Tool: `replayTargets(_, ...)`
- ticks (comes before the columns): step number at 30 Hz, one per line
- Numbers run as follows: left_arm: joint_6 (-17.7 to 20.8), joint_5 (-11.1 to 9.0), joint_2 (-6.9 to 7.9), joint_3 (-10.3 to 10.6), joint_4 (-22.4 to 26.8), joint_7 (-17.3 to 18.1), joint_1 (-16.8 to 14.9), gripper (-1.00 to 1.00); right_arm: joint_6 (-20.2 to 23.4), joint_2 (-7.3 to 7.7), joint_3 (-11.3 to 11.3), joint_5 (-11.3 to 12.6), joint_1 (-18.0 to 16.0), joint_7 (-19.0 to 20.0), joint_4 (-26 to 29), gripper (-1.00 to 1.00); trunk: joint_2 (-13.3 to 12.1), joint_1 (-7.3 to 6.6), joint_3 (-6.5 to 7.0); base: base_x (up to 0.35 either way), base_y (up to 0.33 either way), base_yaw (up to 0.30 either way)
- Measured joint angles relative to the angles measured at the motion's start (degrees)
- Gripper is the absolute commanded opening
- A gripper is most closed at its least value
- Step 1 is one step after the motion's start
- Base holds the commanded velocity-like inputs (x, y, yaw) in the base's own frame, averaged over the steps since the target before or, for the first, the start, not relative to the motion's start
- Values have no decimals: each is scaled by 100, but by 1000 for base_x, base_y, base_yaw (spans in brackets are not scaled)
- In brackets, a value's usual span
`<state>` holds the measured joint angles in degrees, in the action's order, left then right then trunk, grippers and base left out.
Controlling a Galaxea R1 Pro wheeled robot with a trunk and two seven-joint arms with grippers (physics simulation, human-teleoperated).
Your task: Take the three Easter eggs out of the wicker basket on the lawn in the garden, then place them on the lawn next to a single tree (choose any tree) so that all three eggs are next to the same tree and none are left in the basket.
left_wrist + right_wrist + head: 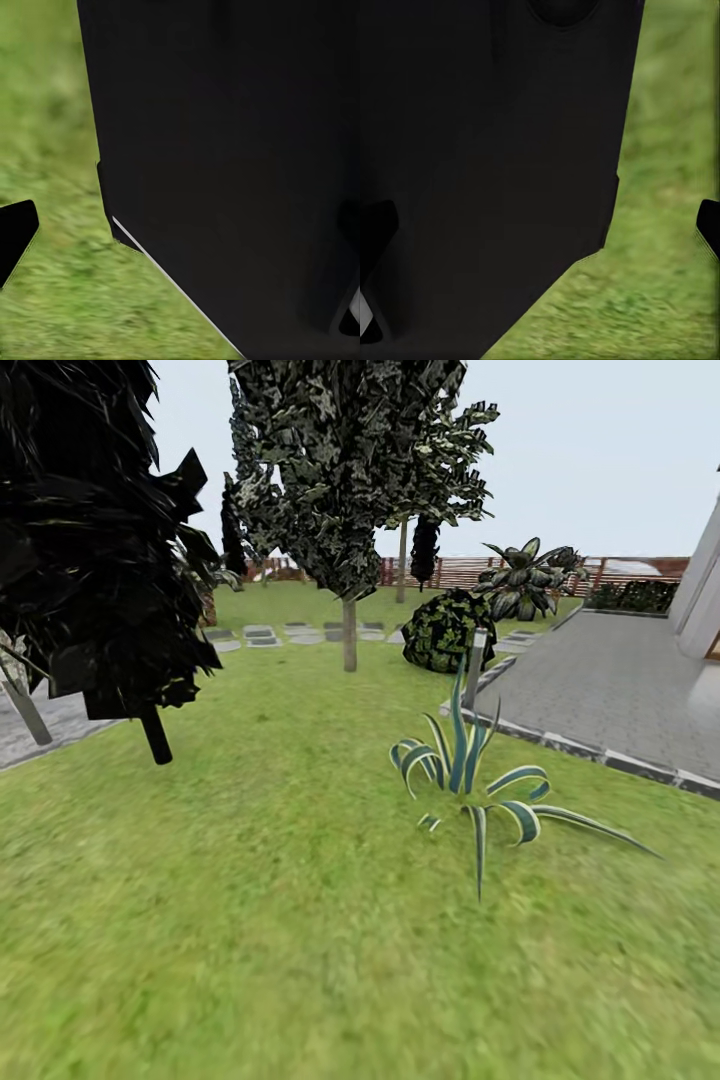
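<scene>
Judging by the wrist cameras, both arms hang close against the robot's dark body, with grass beyond. In the left wrist view one black fingertip (13,236) pokes in at the lower left of the frame, against the lawn (52,300). In the right wrist view a fingertip (709,225) shows at the right edge and another dark one at the lower left. Those two stand well apart with nothing between them but the body panel, so the right jaws look released and empty. Of the left jaws I cannot tell.

From the head camera the lawn (300,920) spreads across the whole lower frame. A striped spiky plant (470,780) sits right of centre, a near-black conifer (90,540) fills the upper left, and a slim straight-trunked tree (348,490) rises at upper centre. A round shrub (445,630) and a paved terrace (610,690) lie to the right, with a slatted fence (460,572) far back.

No egg and no basket is on view here, so their whereabouts can't be told. My guess is the robot is roaming; how many eggs are placed I cannot judge.
</scene>
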<state>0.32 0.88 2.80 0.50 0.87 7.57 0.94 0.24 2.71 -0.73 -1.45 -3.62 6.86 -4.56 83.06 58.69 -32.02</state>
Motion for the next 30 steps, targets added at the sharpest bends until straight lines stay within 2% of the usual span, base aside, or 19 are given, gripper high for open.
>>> replayTargets(21,2,0,0,8,0,0,0,100,0,0,0,-7,0,0,0,100,0,0,0,337,0,-2)
replayTargets(30,3,0,0,8,0,0,0,100,-4,-1,-2,-7,0,0,0,100,0,0,0,337,0,-144)
